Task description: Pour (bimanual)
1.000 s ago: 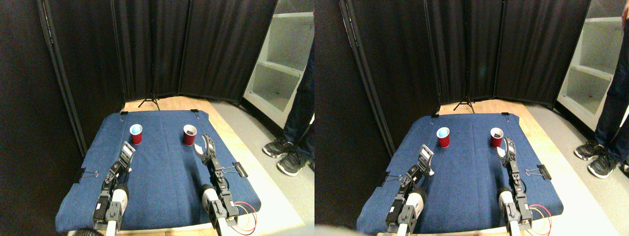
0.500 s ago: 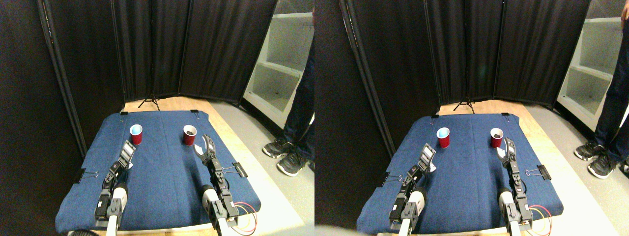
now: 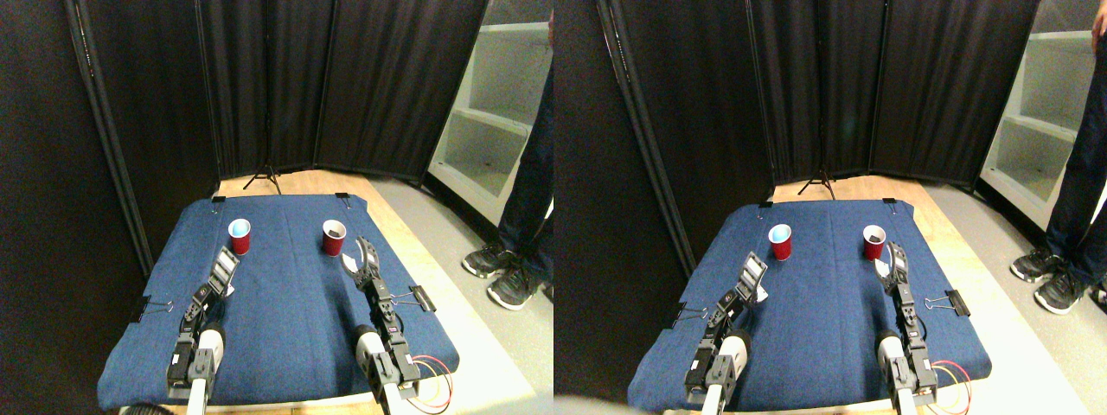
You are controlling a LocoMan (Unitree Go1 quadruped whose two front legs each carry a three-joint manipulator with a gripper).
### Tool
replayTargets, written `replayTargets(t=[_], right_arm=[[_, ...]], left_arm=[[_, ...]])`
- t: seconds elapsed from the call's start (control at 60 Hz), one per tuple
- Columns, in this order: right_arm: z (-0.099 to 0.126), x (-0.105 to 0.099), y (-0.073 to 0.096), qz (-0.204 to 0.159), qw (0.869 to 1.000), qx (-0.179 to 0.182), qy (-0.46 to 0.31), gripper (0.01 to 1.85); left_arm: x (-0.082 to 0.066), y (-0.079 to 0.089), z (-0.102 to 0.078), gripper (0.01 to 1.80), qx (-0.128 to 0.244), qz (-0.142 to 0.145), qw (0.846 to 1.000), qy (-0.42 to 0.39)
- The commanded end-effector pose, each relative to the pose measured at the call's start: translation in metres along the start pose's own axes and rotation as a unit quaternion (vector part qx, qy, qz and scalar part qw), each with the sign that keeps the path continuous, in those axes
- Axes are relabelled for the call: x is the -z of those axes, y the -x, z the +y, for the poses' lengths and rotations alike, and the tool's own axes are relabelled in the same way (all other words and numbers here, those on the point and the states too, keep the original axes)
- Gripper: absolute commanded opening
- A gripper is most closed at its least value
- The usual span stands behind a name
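Standing upright on the blue cloth (image 3: 285, 303) are two red cups, both toward the far edge: the left cup (image 3: 239, 236), whose inside looks pale blue, at about eleven o'clock from the cloth's middle, and the right cup (image 3: 334, 237), dark inside, at about one o'clock. They are well apart from each other and neither is touched by a gripper.

Only the stereo pair view is on hand. The left gripper (image 3: 225, 268) sits near the left cup, at about seven o'clock from it, clear of the cup; its head shows as a pale, flat block and I cannot tell whether the jaws are parted or closed. The right gripper (image 3: 361, 257) is just beside the right cup, at about four o'clock from it; its two dark jaws seem spread apart, with a small white piece between them, though the picture is too small to be sure. Both pale limbs reach up from the six o'clock edge of the cloth.

Black binder clips (image 3: 422, 297) pinch the cloth at its edges. Dark curtain panels (image 3: 346, 86) close off the back, a white shelf (image 3: 493, 112) stands at two o'clock, and a person's legs and dark shoes (image 3: 502, 268) stand on the grey floor at three o'clock
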Motion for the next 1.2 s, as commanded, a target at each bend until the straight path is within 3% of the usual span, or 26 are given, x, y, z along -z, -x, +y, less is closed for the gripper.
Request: replayTargets(t=[0.017,0.217,0.233,0.25,0.35,0.517,0.533,0.583,0.7,1.083,1.2], right_arm=[[0.006,-0.001,0.006,-0.016,1.0,-0.008,-0.011,0.35],[0.005,0.0,0.005,-0.017,1.0,-0.01,-0.012,0.34],[0.006,0.0,0.005,-0.017,1.0,-0.011,-0.012,0.34],[0.006,0.0,0.005,-0.017,1.0,-0.011,-0.012,0.34],[0.006,0.0,0.004,-0.016,1.0,-0.012,-0.012,0.35],[0.006,0.001,0.003,-0.015,1.0,-0.014,-0.009,0.35],[0.006,0.001,0.003,-0.015,1.0,-0.014,-0.009,0.35],[0.006,0.001,0.002,-0.015,1.0,-0.013,-0.012,0.35],[0.006,0.001,0.002,-0.015,1.0,-0.013,-0.015,0.34],[0.006,0.002,0.002,-0.016,1.0,-0.012,-0.01,0.33],[0.006,0.002,0.003,-0.014,1.0,-0.01,-0.014,0.34]], left_arm=[[-0.015,0.005,0.009,0.95,0.044,-0.043,0.998,-0.018],[-0.003,0.003,0.011,1.02,0.031,-0.027,0.999,-0.02],[0.0,0.003,0.011,1.13,0.023,-0.016,0.999,-0.024],[0.0,0.003,0.011,1.13,0.023,-0.016,0.999,-0.024],[0.008,0.002,0.012,1.79,-0.027,0.052,0.997,-0.051],[0.011,0.0,0.01,1.8,-0.043,0.078,0.994,-0.06],[0.011,-0.001,0.01,1.8,-0.043,0.076,0.994,-0.059],[0.013,-0.002,0.01,1.76,-0.015,0.027,0.998,-0.049],[0.015,-0.007,0.01,1.49,-0.001,-0.009,0.999,-0.045],[0.011,-0.005,0.015,1.44,0.048,-0.038,0.997,-0.043],[0.013,-0.004,0.014,1.32,0.068,-0.052,0.996,-0.039]])
